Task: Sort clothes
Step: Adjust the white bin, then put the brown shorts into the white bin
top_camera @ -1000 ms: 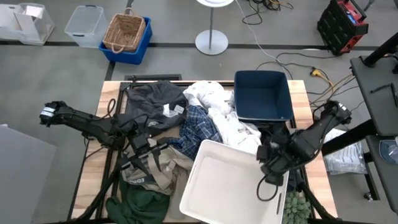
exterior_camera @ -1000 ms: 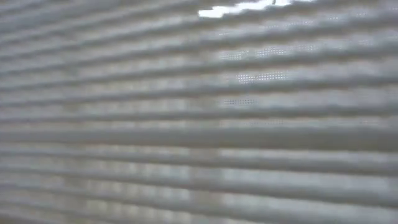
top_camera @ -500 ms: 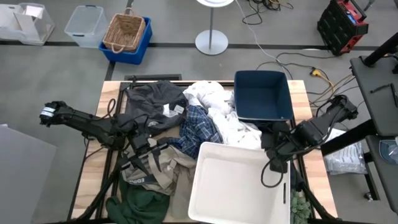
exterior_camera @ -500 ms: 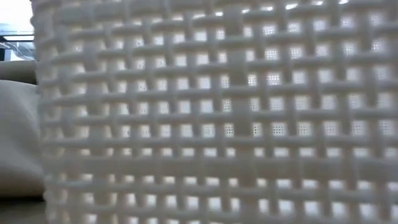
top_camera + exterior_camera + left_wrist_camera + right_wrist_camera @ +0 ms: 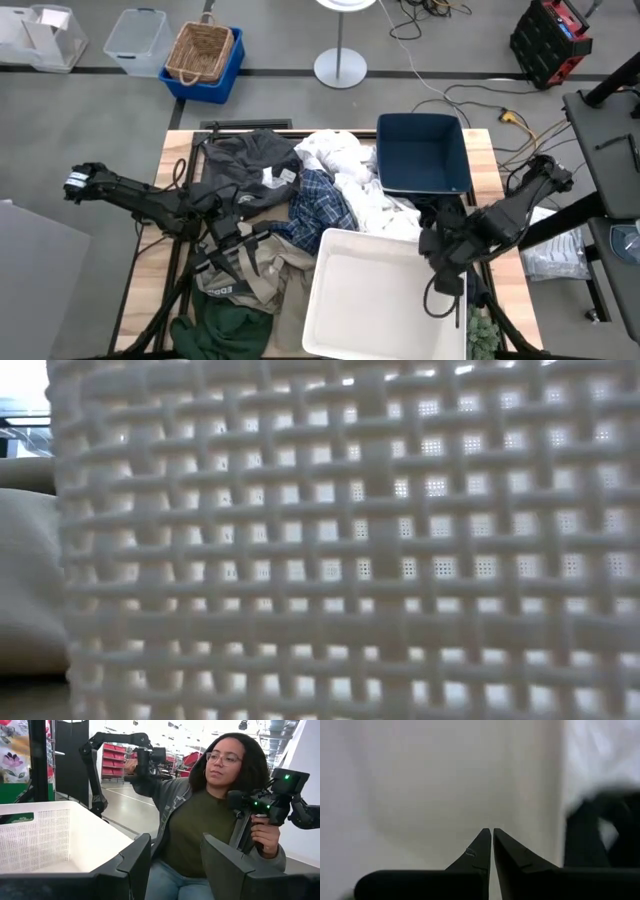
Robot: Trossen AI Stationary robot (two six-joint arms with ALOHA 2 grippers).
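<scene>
Beside the clothes, right hand is at white bin.

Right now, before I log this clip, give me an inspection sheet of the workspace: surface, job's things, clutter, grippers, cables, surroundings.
Surface: wooden table, mostly covered.
Job's things: clothes heaped unsorted on the table's left and middle; white bin and navy bin both hold nothing.
Clutter: small green plant at the table's near right corner.
Grippers: left gripper open, over the khaki garment, holding nothing; right gripper shut, at the white bin's right rim.
Cables: loose cables on the floor behind the table.
Surroundings: a person seated opposite holding a controller; wicker basket in a blue crate, lamp base, on the floor.
</scene>
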